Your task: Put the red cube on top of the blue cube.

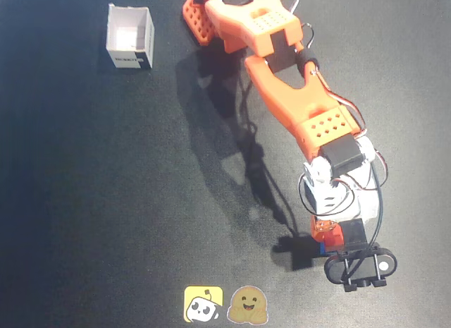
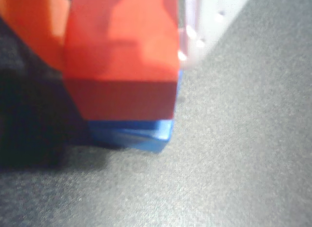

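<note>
In the wrist view the red cube (image 2: 122, 66) sits on top of the blue cube (image 2: 131, 132), of which only a low strip shows beneath it. The orange finger (image 2: 29, 22) presses the red cube's left side and the pale finger (image 2: 195, 27) is against its right side. In the overhead view my gripper (image 1: 330, 238) is at the lower right, shut on the red cube (image 1: 332, 234). A sliver of the blue cube (image 1: 322, 248) peeks out below it. Most of the blue cube is hidden.
A white open box (image 1: 130, 37) stands at the far upper left of the dark mat. Two small stickers (image 1: 224, 304) lie at the bottom edge. The arm's base (image 1: 211, 17) is at the top centre.
</note>
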Robot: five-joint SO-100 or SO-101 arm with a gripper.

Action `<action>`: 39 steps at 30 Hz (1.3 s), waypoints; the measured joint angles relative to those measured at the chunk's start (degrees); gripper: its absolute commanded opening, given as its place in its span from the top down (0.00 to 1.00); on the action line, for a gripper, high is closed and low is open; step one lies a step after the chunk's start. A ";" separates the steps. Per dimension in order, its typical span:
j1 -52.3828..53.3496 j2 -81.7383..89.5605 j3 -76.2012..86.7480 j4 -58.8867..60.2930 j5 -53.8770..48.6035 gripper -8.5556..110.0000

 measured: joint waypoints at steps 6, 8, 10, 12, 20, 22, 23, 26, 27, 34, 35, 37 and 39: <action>0.00 -0.97 -1.58 -0.79 0.18 0.92; 0.00 -0.97 -1.76 -0.79 0.18 0.92; 0.00 -0.97 -1.85 -0.79 0.18 0.92; 0.00 -1.05 -1.85 -1.05 0.35 0.92; 0.00 -2.11 -2.02 -1.67 0.53 0.92; 0.00 -2.37 -2.11 -1.67 0.53 0.92; 0.00 -2.55 -2.11 -1.67 0.53 0.92; 0.00 -2.64 -2.11 -1.67 0.53 0.91; 0.00 -2.64 -2.11 -1.67 0.53 0.91; 0.00 -3.08 -2.11 -1.76 0.53 0.90; 0.00 -3.08 -2.11 -1.76 0.53 0.89; 0.00 -3.08 -2.11 -1.76 0.53 0.88; 0.00 -3.08 -2.11 -1.76 0.53 0.88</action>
